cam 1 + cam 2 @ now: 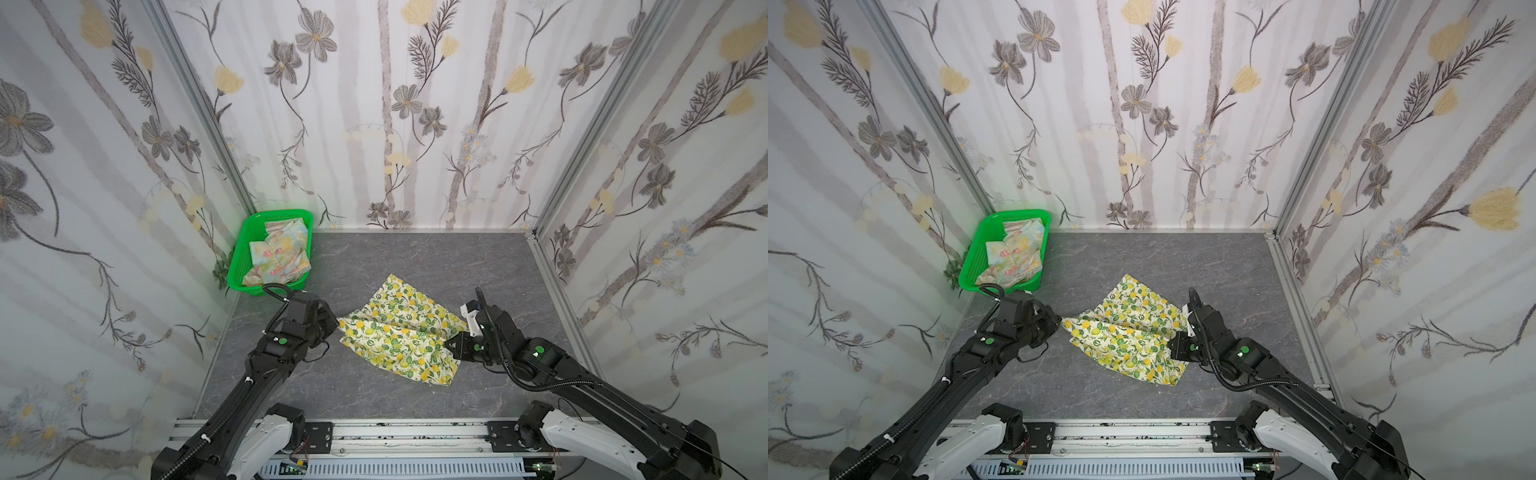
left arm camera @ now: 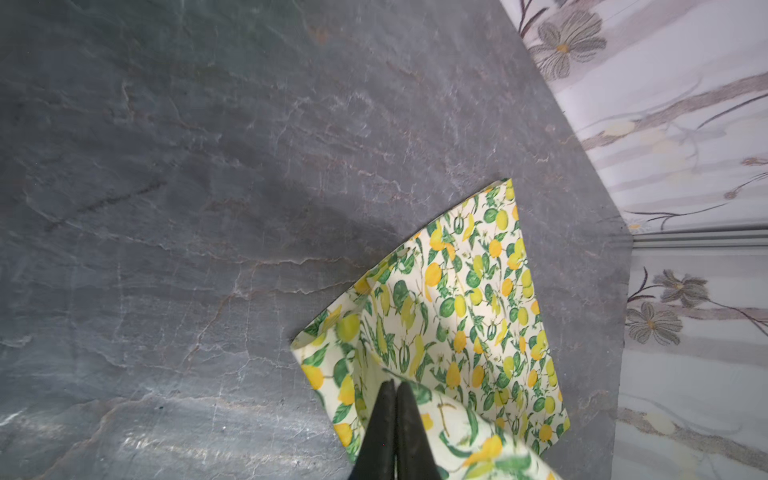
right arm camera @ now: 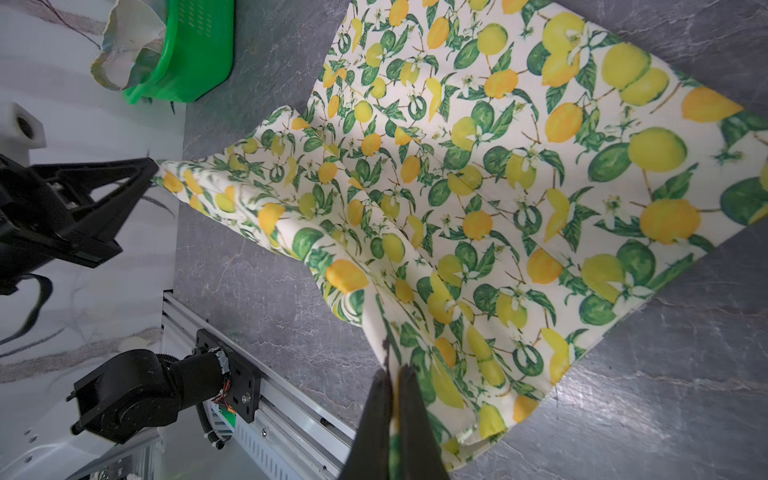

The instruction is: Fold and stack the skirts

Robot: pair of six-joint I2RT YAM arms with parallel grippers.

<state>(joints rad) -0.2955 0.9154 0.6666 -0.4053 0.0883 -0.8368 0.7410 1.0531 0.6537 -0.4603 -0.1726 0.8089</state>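
The cream lemon-print skirt (image 1: 399,328) (image 1: 1127,332) lies rumpled in the middle of the grey table, stretched between both arms. My left gripper (image 1: 337,322) (image 2: 395,384) is shut on the skirt's left corner, with cloth (image 2: 465,316) draped past the black fingers. My right gripper (image 1: 449,344) (image 3: 392,372) is shut on the skirt's right edge, and fabric (image 3: 478,187) spreads away from it. The right wrist view also shows the left gripper (image 3: 153,166) pinching the far corner. The pastel flowered skirt (image 1: 280,253) (image 1: 1017,253) sits crumpled in the green basket.
The green perforated basket (image 1: 245,249) (image 1: 976,253) (image 3: 195,54) stands in the back left corner against the wall. Flower-papered walls (image 1: 415,124) close the back and both sides. An aluminium rail (image 1: 395,434) with the arm bases runs along the front edge.
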